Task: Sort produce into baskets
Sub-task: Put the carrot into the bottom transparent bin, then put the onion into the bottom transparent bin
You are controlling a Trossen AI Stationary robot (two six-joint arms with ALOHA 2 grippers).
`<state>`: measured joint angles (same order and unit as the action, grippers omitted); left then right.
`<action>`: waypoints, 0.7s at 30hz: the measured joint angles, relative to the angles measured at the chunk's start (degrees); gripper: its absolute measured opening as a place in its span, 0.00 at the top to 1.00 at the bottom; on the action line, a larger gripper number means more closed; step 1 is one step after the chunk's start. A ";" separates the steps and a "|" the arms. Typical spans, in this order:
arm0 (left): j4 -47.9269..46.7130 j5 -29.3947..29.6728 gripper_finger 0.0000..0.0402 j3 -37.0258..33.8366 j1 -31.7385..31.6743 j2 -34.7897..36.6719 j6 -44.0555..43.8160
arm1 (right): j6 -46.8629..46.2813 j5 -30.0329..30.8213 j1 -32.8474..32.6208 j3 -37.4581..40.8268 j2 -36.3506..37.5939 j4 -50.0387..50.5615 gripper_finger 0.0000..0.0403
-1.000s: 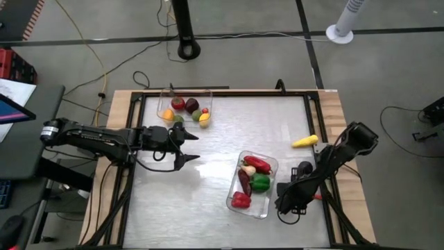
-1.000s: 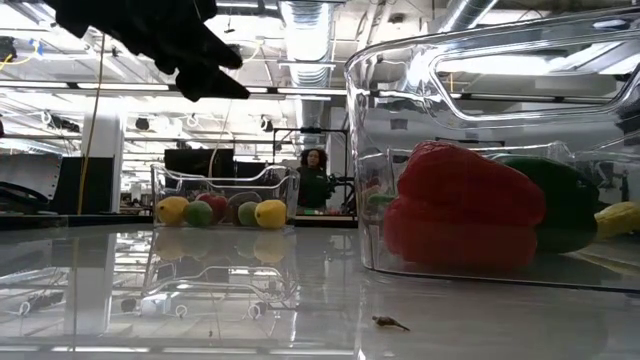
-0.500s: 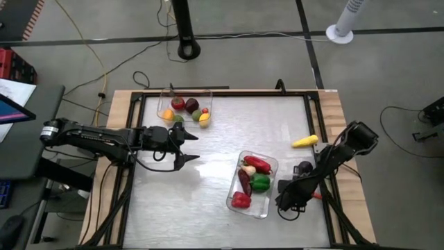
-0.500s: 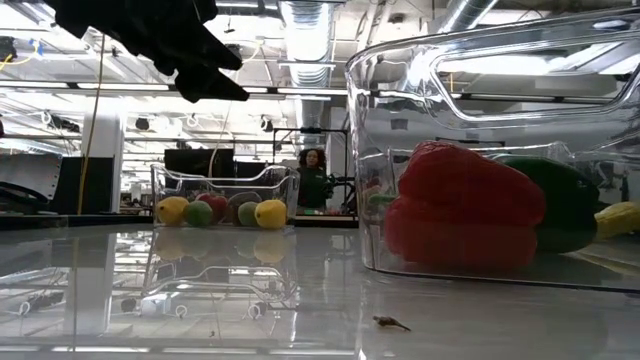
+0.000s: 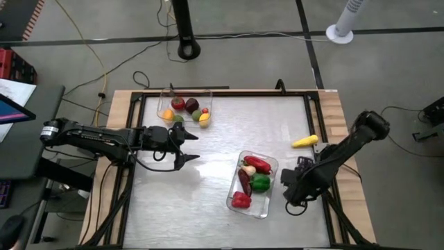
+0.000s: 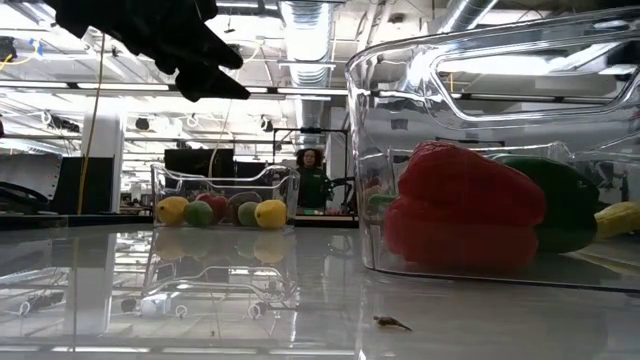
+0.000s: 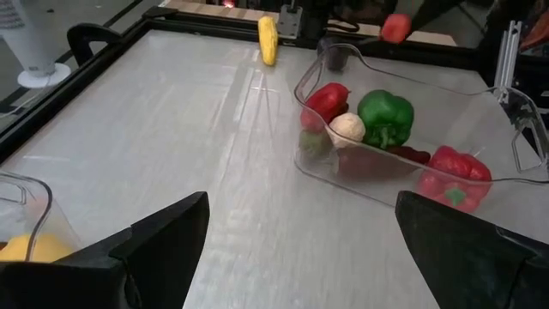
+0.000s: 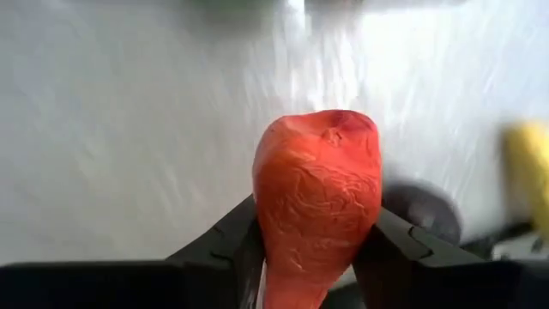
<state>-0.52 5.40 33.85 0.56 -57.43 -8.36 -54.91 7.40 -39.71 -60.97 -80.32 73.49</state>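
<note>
Right gripper (image 8: 313, 257) clenched on orange carrot (image 8: 319, 202); next carry toward vegetable basket (image 5: 272, 165) at nine o'clock.

No legible text or labels

Right tool (image 8: 317, 257) clamped on load — left tool (image 5: 186, 146) agape.

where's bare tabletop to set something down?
Free: the wide steel stretch between the clear tray of round fruits and the clear tray of peppers, and the near-left corner below the open left gripper. Crowded: right edge, with the yellow banana-like piece and right gripper.
</note>
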 joint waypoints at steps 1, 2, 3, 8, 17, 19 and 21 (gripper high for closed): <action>0.06 0.01 0.10 0.00 0.00 0.00 0.00 | 0.00 2.04 -0.02 -1.32 0.85 -0.01 0.56; 0.02 0.01 0.10 0.00 0.00 0.00 -0.02 | 0.07 4.26 0.08 -2.41 1.72 -0.12 0.56; 0.03 0.02 0.10 0.00 0.00 0.00 -0.02 | 0.43 6.95 0.11 -3.49 2.47 -0.44 0.56; 0.18 0.59 0.10 0.00 0.00 0.00 0.09 | 8.27 21.41 2.09 -5.99 4.32 -11.73 0.60; -0.04 1.10 0.10 0.00 0.02 0.00 0.06 | 23.37 18.86 10.72 -5.67 3.70 -31.12 0.45; -0.07 1.10 0.10 0.00 0.02 0.00 0.09 | 23.70 15.97 12.46 -5.59 3.53 -29.75 0.38; -0.16 1.10 0.10 0.00 0.02 0.00 0.09 | 23.03 13.55 14.10 -5.61 3.59 -25.47 0.32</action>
<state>-0.68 6.50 33.85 0.58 -57.43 -8.27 -31.87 20.96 -25.61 -66.59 -76.73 48.03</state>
